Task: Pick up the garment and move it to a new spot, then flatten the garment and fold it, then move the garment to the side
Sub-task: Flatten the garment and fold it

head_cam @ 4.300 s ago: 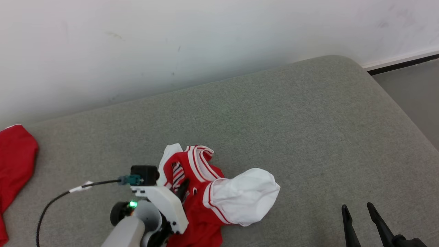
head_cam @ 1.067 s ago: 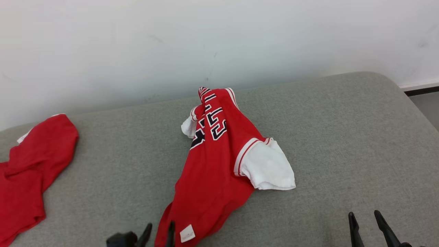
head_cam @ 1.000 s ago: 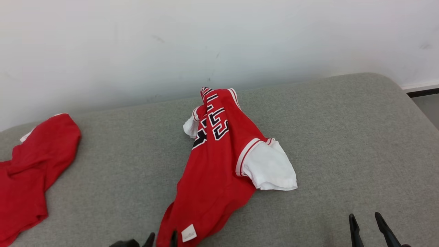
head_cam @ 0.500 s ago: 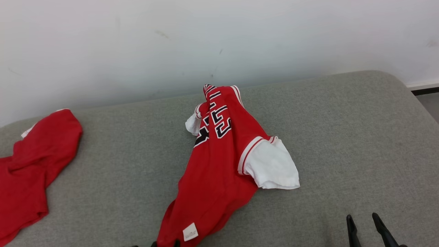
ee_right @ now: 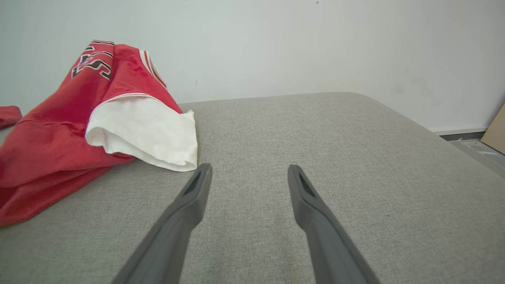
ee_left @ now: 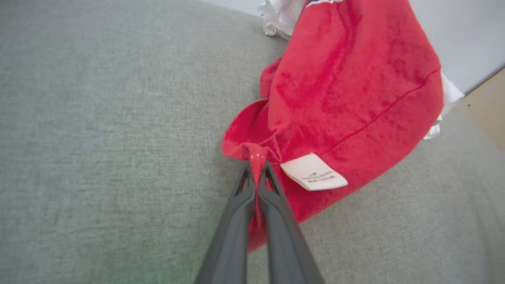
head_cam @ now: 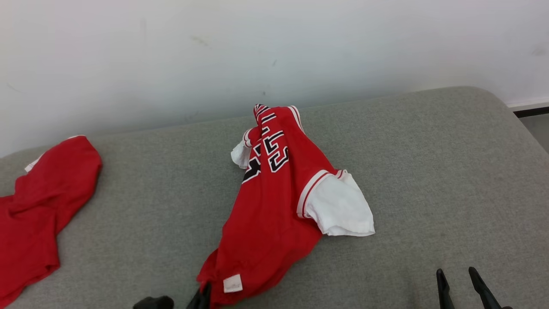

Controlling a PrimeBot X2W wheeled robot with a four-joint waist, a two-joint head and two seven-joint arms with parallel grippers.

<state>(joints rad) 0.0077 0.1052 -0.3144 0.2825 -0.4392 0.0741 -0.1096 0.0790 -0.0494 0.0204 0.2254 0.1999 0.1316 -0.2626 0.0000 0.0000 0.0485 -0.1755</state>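
Garment [head_cam: 270, 206] lies rumpled; your left claw [ee_left: 257, 169] pinches its six-o'clock hem (right claw [ee_right: 249, 170] gapes idle); flattening, folding probably remain.

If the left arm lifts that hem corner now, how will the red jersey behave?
Likely floppy: the red jersey lies crumpled, so it should hang and trail. The left gripper pinches just a small fold of hem, which might slip. The white sleeve would likely drag behind.

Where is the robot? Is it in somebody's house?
Probably an indoor room, home or not I can't tell: a grey cushioned couch or bed against a plain white wall, with a red jersey and another red garment on it.
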